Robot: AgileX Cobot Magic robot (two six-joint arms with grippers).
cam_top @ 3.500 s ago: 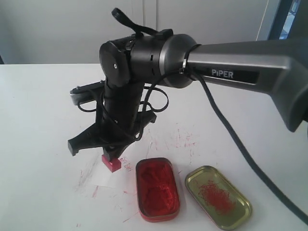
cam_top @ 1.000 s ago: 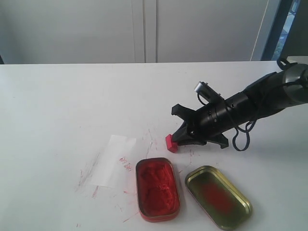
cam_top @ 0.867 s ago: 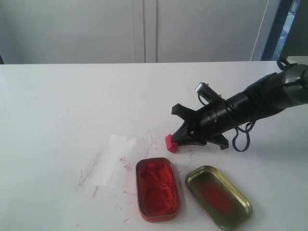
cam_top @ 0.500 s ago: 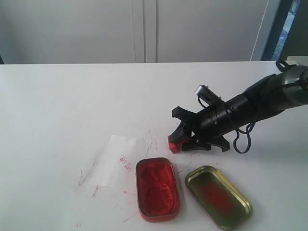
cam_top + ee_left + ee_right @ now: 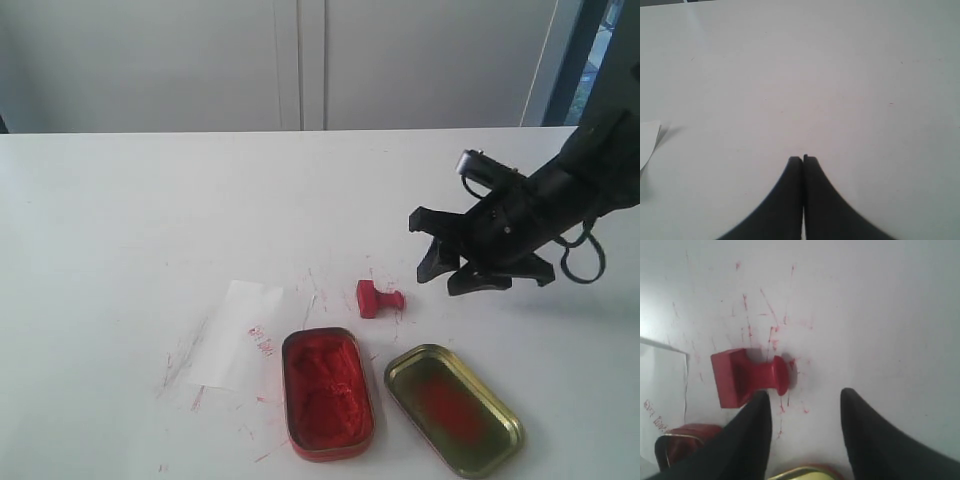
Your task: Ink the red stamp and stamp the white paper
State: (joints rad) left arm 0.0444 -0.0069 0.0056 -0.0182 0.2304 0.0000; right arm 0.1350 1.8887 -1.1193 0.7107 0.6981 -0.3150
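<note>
The red stamp (image 5: 377, 298) lies tipped on its side on the table, its knob pointing right, just beyond the ink tin; it also shows as the stamp (image 5: 747, 376) in the right wrist view. My right gripper (image 5: 447, 272) hovers open a short way to its right, nothing between its fingers; the same gripper (image 5: 805, 396) shows a wide gap. The white paper (image 5: 235, 334) lies flat to the left with faint red print on it. My left gripper (image 5: 803, 159) is shut over bare table, holding nothing, and is out of the exterior view.
A red oblong tin of ink paste (image 5: 327, 391) sits near the front edge, with its gold lid (image 5: 452, 409), smeared red, to its right. Red ink scratches mark the table around the paper and the stamp. A white scrap corner (image 5: 649, 140) shows beside the left gripper.
My right gripper let go of the red stamp, opened and drew back to the right. The stamp fell from its tilted hold onto its side.
</note>
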